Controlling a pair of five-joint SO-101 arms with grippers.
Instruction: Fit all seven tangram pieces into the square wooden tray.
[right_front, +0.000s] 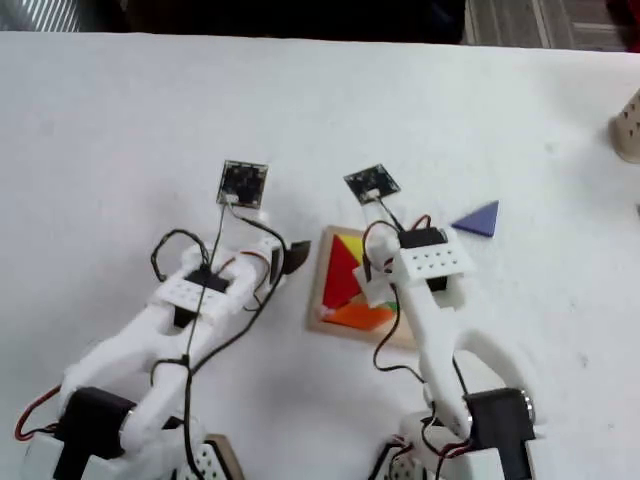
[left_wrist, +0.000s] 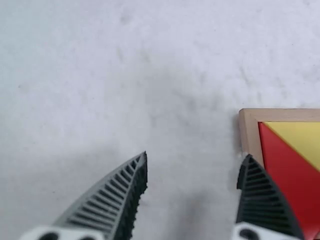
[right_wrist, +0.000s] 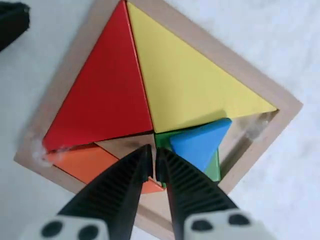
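While both arms stand at the white table (right_front: 120, 120), the square wooden tray (right_front: 316, 300) lies flat between them, partly under the right arm's wrist.

Tray contents, right wrist view: a red triangle (right_wrist: 105, 95) and a yellow triangle (right_wrist: 190, 85) sit side by side, sharing one long edge, and fill the greater part of the tray (right_wrist: 65, 75). An orange piece (right_wrist: 85, 162) lies along the rim next to the red triangle. A blue triangle (right_wrist: 200, 142) rests partly on top of a green piece (right_wrist: 214, 167). Bare wood shows beside both.

Outside the tray: one violet triangle (right_front: 480, 220) lies on the table, apart from the tray on the side away from the left arm.

Right pincer (right_wrist: 152, 156): fingers drawn almost together, a thin slit between them, nothing gripped. Its tips are over the middle of the tray, where red, orange and green meet.

Left pincer (left_wrist: 196, 159): spread wide, empty, above bare table just beside a corner of the tray (left_wrist: 247, 130). One finger (left_wrist: 260, 190) stands close against the rim.
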